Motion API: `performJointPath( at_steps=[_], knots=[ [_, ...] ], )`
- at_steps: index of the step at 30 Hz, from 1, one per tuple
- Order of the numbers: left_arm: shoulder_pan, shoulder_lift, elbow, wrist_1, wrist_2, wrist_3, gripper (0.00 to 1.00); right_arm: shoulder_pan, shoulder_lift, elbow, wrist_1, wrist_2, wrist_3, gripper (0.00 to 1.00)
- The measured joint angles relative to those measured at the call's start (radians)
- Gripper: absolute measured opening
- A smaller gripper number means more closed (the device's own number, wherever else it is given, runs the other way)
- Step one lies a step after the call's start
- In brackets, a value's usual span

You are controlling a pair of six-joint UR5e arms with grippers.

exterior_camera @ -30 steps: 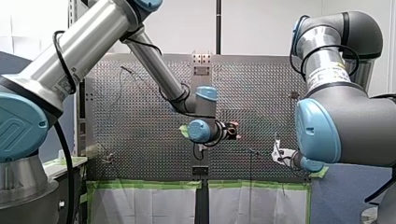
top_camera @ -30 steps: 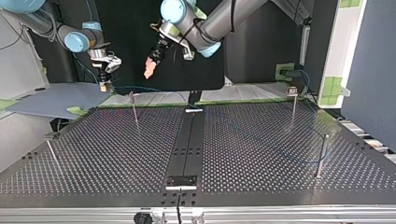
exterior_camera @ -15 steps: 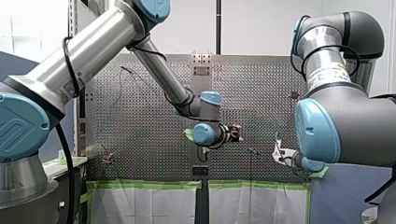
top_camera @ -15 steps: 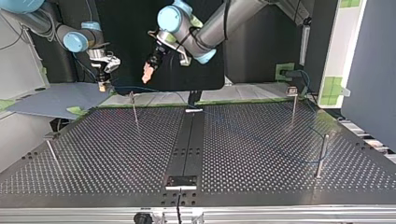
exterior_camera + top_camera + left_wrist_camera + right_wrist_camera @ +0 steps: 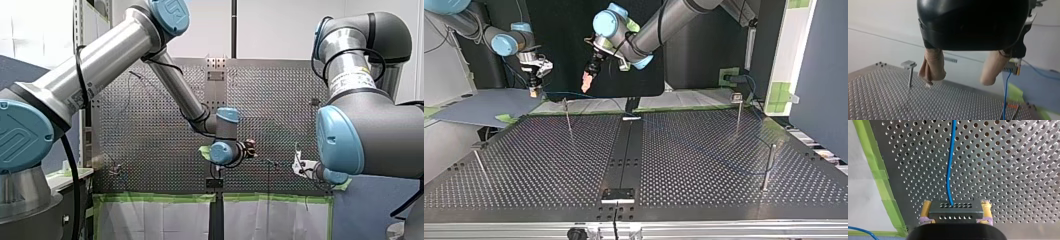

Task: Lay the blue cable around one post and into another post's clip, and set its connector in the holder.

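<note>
In the right wrist view my right gripper (image 5: 956, 204) is shut with its yellow pads (image 5: 927, 208) on the grey connector (image 5: 954, 213). The blue cable (image 5: 949, 170) runs from the connector out over the perforated table (image 5: 1010, 170). The top view shows that gripper (image 5: 535, 91) above the table's far left corner. My left gripper (image 5: 587, 83) hangs to the right of it, a little apart. Its beige pads (image 5: 933, 67) stand open with nothing between them. Past them, the left wrist view shows the held connector (image 5: 1013, 67) and the cable (image 5: 1005, 95) hanging below it.
Thin posts stand on the table: one near the grippers (image 5: 567, 114), two at the top view's right (image 5: 737, 111) (image 5: 768, 166), one at its left (image 5: 479, 161). A metal holder (image 5: 618, 194) sits on the centre strip at the near edge. Green tape (image 5: 880, 177) edges the table.
My left gripper has come lower and nearer to my right gripper, staying open. My right gripper and the connector have not moved.
</note>
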Motion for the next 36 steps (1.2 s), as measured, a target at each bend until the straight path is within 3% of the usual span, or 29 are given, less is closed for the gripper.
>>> performJointPath(
  at_steps=[8,16,27,36],
  knots=[
    [0.006,-0.002,0.007,-0.006,-0.068,0.020,1.00,0.003,0.000,0.000,0.000,0.000,0.001,0.00],
    [-0.001,-0.007,0.032,-0.017,-0.084,0.023,1.00,0.005,0.000,-0.001,0.000,0.000,0.003,0.00],
    [-0.027,-0.094,0.122,-0.103,-0.085,0.033,1.00,-0.001,0.000,-0.001,-0.001,0.000,0.008,0.00],
    [-0.037,-0.171,0.199,-0.180,-0.094,0.019,1.00,0.002,0.000,-0.001,0.003,0.000,0.002,0.00]
  ],
)
